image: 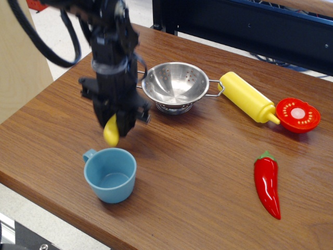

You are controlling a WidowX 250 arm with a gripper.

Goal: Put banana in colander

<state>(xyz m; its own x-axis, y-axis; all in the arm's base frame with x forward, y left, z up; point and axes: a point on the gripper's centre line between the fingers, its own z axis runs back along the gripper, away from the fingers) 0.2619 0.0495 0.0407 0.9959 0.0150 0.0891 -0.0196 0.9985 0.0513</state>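
My black gripper (115, 126) is shut on the small yellow banana (110, 133), which hangs from the fingers above the table, just above and behind the blue cup. The steel colander (176, 84) with wire loop handles stands upright to the right of the gripper and a little farther back, empty. The upper part of the banana is hidden between the fingers.
A light-blue cup (110, 174) stands near the front edge below the gripper. A yellow squeeze bottle (247, 97) lies right of the colander, touching its handle. A red tomato slice (297, 114) and a red chili pepper (268, 184) lie at the right. A dark frame stands behind the table.
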